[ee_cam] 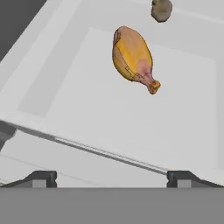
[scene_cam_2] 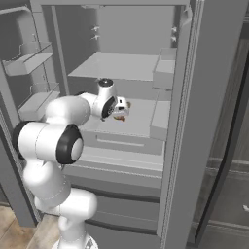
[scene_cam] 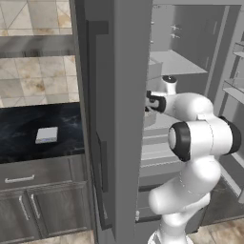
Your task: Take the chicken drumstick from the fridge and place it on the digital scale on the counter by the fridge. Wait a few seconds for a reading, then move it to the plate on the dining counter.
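The gripper [ee_cam: 111, 177] is held with its jaws spread wide and empty, just inside the open fridge [scene_cam_2: 121, 68]. In the hand view the chicken drumstick [ee_cam: 132, 57] is seen lying on a pale shelf [ee_cam: 87, 100] toward twelve o'clock, thick end up and thin bone end pointing to about five o'clock; nothing is touching it. A small brownish lump [ee_cam: 161, 9] is seen beyond it, near one o'clock, too small to be identified.

For the reach to be done well, the hand should probably be advanced over the shelf lip until the meat lies between the fingertips, and the jaws closed across the thick part rather than the tapering bone, where a slip is judged likelier. Contact with the shelf edge should be avoided.

The digital scale [scene_cam: 46, 135] on the counter [scene_cam: 28, 124] is shown in the left base view, at nine o'clock from the arm, beyond the fridge's door. In the right base view the drumstick is mostly hidden by the wrist.
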You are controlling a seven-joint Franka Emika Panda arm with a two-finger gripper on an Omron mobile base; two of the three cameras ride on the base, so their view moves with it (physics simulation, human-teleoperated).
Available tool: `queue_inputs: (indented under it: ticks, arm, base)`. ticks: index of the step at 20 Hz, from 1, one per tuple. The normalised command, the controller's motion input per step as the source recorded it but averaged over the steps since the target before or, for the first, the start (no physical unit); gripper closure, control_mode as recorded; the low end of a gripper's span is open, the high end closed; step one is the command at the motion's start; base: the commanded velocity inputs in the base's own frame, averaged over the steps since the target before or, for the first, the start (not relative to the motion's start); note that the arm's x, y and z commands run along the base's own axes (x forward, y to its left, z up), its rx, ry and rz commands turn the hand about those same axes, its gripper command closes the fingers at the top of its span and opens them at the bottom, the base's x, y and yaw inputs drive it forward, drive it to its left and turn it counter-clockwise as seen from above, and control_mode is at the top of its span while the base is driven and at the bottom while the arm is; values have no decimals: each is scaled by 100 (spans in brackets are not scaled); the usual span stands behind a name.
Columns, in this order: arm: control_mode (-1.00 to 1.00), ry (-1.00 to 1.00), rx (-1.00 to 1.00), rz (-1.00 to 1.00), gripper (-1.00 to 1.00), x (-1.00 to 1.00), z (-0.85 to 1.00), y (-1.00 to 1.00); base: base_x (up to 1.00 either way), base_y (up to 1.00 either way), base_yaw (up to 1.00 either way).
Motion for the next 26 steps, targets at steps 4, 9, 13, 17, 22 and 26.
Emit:
queue_inputs:
  ticks: [4,9,13,17,22,26]
  arm:
    - [-100,0,6,18,-100,16,-21,-26]
    - [-100,0,1,11,-100,21,-30,-2]
    - [-100,0,0,4,-100,15,-13,0]
    - [-100,0,0,3,-100,2,0,0]
    - [-100,0,0,1,-100,6,0,0]
    - [-100,0,0,1,-100,27,-3,0]
  base:
    - [0,0,0]
    - [0,0,0]
    - [0,0,0]
    - [0,0,0]
    - [0,0,0]
    - [0,0,0]
